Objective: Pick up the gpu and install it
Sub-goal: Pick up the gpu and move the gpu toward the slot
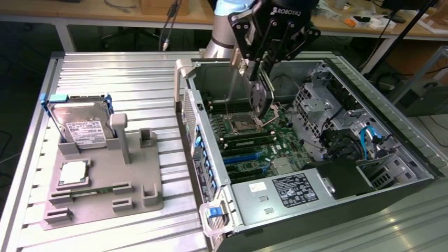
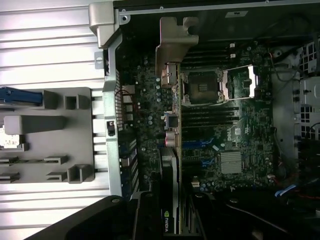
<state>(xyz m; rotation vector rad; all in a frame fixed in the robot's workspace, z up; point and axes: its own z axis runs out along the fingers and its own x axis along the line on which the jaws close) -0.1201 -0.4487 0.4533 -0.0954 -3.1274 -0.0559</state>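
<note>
Holding the gpu (image 1: 260, 102) clamped between narrowed jaws, the gripper (image 1: 257, 71) suspends it upright inside the open case (image 1: 392, 157), above the motherboard (image 1: 242, 144) near the socket (image 2: 202, 86), probably to clear the walls.

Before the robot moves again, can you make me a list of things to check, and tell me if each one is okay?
1. gpu gripped in the hand: ok.
2. gpu over the open computer case: ok.
3. motherboard uncovered, nothing lying on it: ok.
4. gpu seated in one of the blue slots: not ok, it hangs above the motherboard.
5. gpu lined up with a slot: cannot tell.
</note>
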